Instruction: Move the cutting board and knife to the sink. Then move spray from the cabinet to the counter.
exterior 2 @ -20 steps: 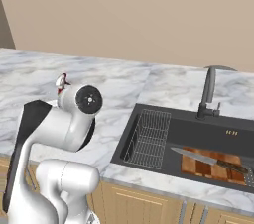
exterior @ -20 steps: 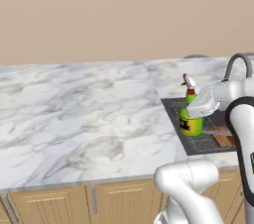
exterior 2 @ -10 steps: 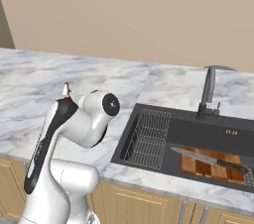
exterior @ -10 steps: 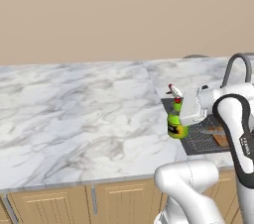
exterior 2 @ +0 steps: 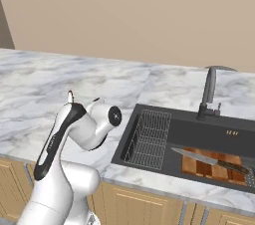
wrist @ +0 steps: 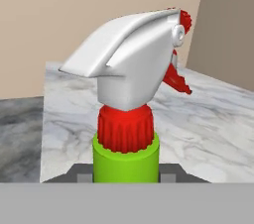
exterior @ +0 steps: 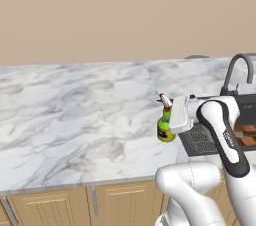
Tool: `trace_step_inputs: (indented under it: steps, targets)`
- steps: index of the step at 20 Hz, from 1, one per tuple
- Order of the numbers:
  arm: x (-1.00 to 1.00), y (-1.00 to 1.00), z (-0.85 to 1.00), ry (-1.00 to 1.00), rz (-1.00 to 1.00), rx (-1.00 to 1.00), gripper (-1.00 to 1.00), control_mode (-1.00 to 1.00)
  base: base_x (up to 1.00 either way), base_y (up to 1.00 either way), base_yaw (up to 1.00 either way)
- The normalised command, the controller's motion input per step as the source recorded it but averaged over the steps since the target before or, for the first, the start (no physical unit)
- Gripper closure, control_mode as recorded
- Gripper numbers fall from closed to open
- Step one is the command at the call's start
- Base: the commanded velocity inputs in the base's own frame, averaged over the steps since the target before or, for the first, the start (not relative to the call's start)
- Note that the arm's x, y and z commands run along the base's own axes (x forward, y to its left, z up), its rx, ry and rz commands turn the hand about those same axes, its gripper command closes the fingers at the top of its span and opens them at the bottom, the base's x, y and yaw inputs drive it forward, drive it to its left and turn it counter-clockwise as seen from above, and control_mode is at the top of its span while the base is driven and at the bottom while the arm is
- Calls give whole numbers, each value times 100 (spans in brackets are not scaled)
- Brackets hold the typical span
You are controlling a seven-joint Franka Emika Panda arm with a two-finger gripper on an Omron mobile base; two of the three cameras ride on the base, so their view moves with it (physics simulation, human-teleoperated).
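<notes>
Claw (exterior: 172, 122) clamped on the spray (exterior: 165, 126), apparently about its body, holding it upright for setting down on the table (exterior: 75, 115). Knife (exterior 2: 209, 159) lies on the cutting board (exterior 2: 211, 169) in the sink (exterior 2: 189, 134). Since the earlier frame, the spray has travelled from over the sink's rack toward the marble.
</notes>
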Motion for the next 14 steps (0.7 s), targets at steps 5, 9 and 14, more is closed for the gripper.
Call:
trace_step_inputs:
  steps: [5, 9, 14]
  targets:
    - [49, 4, -43, 0, 1, 2, 100, -100, 0, 0, 0]
    - [43, 2, -49, 0, 4, 2, 100, -100, 0, 0, 0]
    - [35, 1, -49, 0, 7, 2, 100, -100, 0, 0, 0]
